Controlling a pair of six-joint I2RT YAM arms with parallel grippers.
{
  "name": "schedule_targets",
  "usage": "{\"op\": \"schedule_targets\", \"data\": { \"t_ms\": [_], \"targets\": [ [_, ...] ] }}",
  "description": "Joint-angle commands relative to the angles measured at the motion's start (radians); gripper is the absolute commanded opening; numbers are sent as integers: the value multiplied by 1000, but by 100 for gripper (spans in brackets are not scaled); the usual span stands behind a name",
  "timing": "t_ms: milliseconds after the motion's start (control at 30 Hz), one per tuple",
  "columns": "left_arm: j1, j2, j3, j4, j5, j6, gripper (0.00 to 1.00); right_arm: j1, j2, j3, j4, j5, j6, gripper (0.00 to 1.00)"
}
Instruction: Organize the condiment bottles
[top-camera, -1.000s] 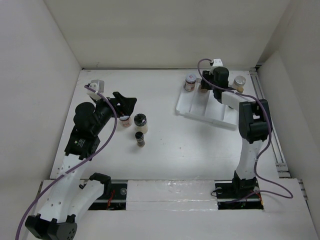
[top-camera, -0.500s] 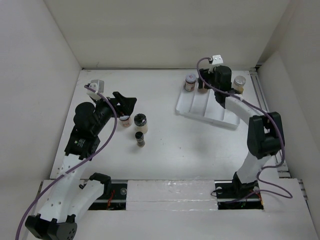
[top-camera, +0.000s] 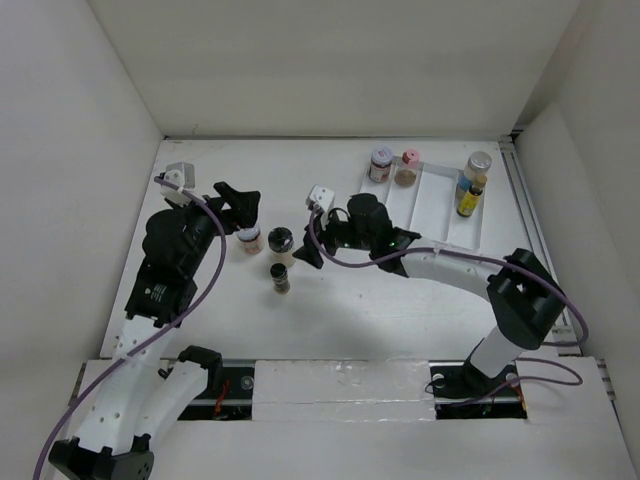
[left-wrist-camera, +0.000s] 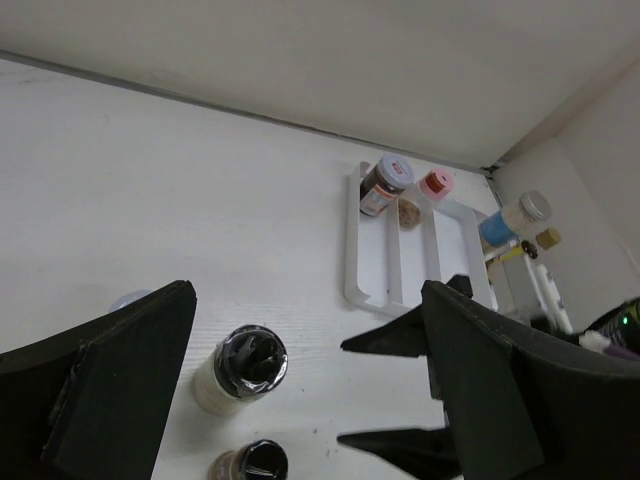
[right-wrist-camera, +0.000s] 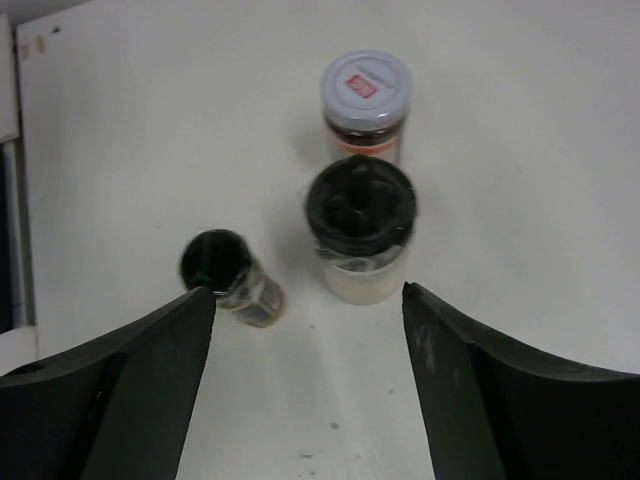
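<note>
Three condiment bottles stand loose at centre left: a silver-capped jar (top-camera: 250, 238), a pale jar with a black cap (top-camera: 281, 243) and a small dark jar (top-camera: 280, 278). My right gripper (top-camera: 308, 242) is open and empty just right of them; its view shows the silver-capped jar (right-wrist-camera: 366, 100), the pale jar (right-wrist-camera: 360, 230) and the dark jar (right-wrist-camera: 228, 275) ahead of the gripper (right-wrist-camera: 308, 295). My left gripper (top-camera: 243, 203) is open and empty above the silver-capped jar, left of the pale jar (left-wrist-camera: 245, 365). The white tray (top-camera: 432, 205) holds a dark jar (top-camera: 381, 163), a pink-capped bottle (top-camera: 407, 168), a blue-labelled bottle (top-camera: 478, 165) and a slim yellow bottle (top-camera: 468, 196).
White walls close in the table on the left, back and right. A metal rail (top-camera: 535, 240) runs along the right edge. The right arm (top-camera: 450, 265) stretches across the table's middle. The tray also shows in the left wrist view (left-wrist-camera: 352, 250).
My right arm has swung from the tray at the back over to the loose jars at centre left, uncovering the pink-capped and yellow bottles in the tray. My left gripper has shifted slightly left.
</note>
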Motion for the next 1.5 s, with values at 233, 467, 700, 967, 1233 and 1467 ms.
{"op": "schedule_targets", "data": {
  "t_ms": [233,467,700,967,1233,1467],
  "targets": [
    [7,-40,16,-2,-80,-33,92,163,118,71,-14,-62,-38,85],
    [7,-40,16,7,-24,-15,92,163,217,128,-2,-19,-38,85],
    [7,-31,16,16,-15,-15,92,163,289,153,118,-7,17,74],
    [7,-22,16,16,-6,-6,92,163,254,95,172,-15,71,37],
    [7,-12,16,25,14,-6,92,-24,-188,-102,92,99,60,36],
    [7,-12,16,25,23,-6,92,-334,-172,-108,40,292,95,36]
  ]
}}
